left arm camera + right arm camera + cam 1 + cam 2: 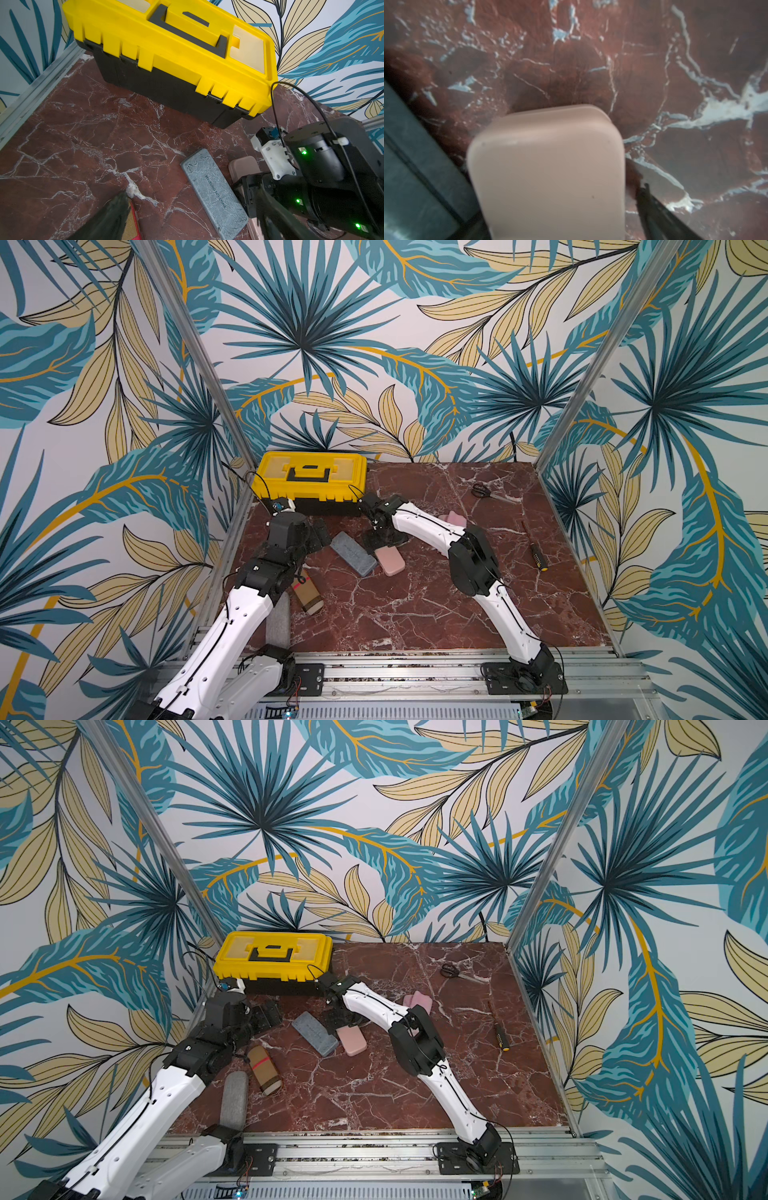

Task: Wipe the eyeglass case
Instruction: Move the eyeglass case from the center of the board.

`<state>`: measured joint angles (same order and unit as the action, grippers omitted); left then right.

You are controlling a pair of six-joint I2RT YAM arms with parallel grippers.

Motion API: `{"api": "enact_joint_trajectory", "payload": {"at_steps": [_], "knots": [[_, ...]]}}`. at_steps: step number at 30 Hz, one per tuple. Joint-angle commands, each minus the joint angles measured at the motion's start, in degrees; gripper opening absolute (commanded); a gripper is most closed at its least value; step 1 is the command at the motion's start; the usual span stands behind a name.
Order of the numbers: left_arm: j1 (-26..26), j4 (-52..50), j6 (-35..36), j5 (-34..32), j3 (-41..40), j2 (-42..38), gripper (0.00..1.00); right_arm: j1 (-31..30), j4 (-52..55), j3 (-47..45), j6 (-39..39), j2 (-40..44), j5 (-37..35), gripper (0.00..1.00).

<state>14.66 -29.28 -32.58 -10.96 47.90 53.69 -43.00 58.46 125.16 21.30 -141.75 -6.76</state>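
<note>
Pink eyeglass case lies mid-surface, just beside the grey-blue case. The right tool points straight down over its far end, fingers spread to either side, with a sliver of gap showing in the wrist view. The right arm arches over from the near rail. The left tool hangs wide apart and empty near the yellow toolbox, elbow bent. Count: four cases, with the brown striped case and grey felt case; one pink cloth, one scissors, one screwdriver.

Tropical leaf wallpaper in teal, gold and cream on three walls, red-brown white-veined marble tabletop, aluminium posts at 11 and 1 o'clock, aluminium rail at 6 o'clock, even light
</note>
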Motion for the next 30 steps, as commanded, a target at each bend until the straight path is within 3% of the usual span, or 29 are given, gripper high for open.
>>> {"api": "enact_joint_trajectory", "payload": {"at_steps": [1,6,9,14,17,22,27,30], "knots": [[0.1,1.1,0.7,1.3,0.2,0.0,0.96,1.1,3.4,-1.5,1.9,0.4,-3.8,0.87],[0.6,2.7,1.2,3.9,-0.3,-0.2,0.96,3.8,-1.0,-12.9,3.3,8.3,-6.1,0.75],[3.5,3.7,2.8,2.8,0.3,0.6,0.93,6.0,-3.3,-21.5,5.4,14.4,-8.8,0.73],[14.3,2.4,5.2,-5.5,6.6,8.3,0.93,9.0,-7.0,-35.7,16.1,23.8,-5.6,0.70],[21.7,1.5,6.4,-10.9,14.2,17.4,0.93,9.0,-9.9,-41.2,24.4,27.8,-2.9,0.70],[28.4,-0.9,6.4,-10.1,24.7,30.1,0.95,9.3,-11.3,-42.0,34.1,29.2,-1.1,0.73],[30.0,2.5,5.8,-6.7,21.7,30.2,0.95,9.3,-12.6,-41.9,44.1,27.9,2.9,0.77],[30.0,3.7,5.9,-6.6,19.0,27.6,0.96,9.3,-13.0,-41.7,45.9,27.3,4.9,0.82]]}}
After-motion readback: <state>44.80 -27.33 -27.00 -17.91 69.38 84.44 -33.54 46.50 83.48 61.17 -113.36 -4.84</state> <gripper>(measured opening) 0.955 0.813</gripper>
